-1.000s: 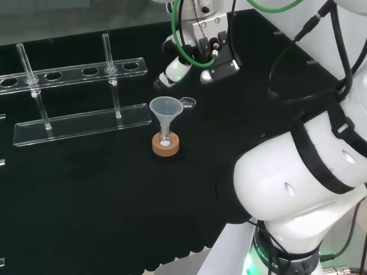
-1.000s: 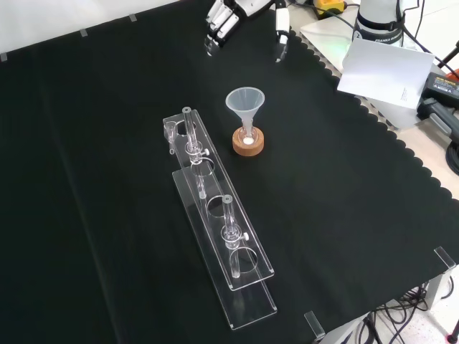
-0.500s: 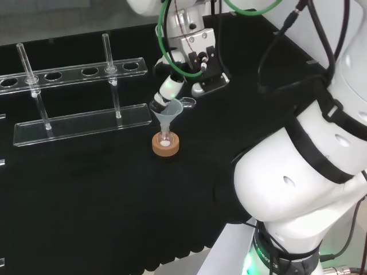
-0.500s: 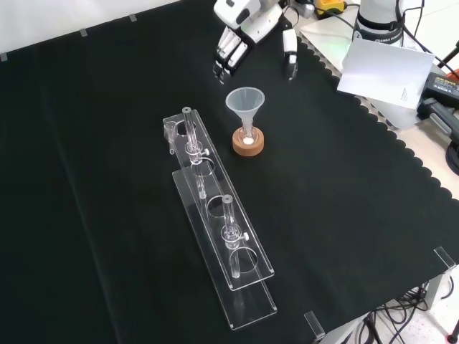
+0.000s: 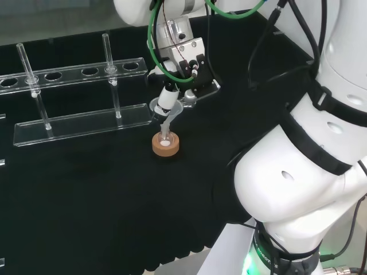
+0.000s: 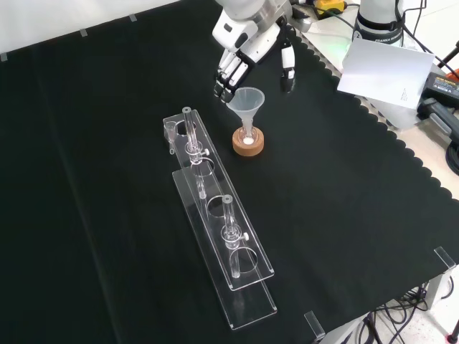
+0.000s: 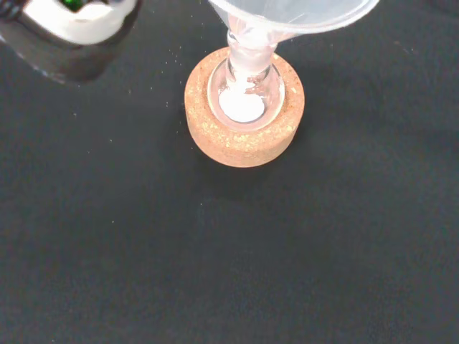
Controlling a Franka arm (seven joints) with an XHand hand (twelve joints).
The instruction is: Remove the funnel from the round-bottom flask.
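Observation:
A clear plastic funnel stands upright in a small round-bottom flask with white powder at its bottom. The flask sits in a cork ring stand on the black cloth. In the front view the hand hangs just beyond and above the funnel, open. Its fingers reach down by the rim's left side and its thumb stands apart to the right. In the head view a finger of the hand covers part of the funnel above the cork ring.
A clear acrylic test tube rack with two tubes lies close to the left of the flask in the front view; in the head view the rack is left of the stand. The cloth's scalloped edge runs at the front view's right.
The hand has come down from the bench's far side to the funnel; its fingers now flank the rim. The funnel, flask and stand have not moved.

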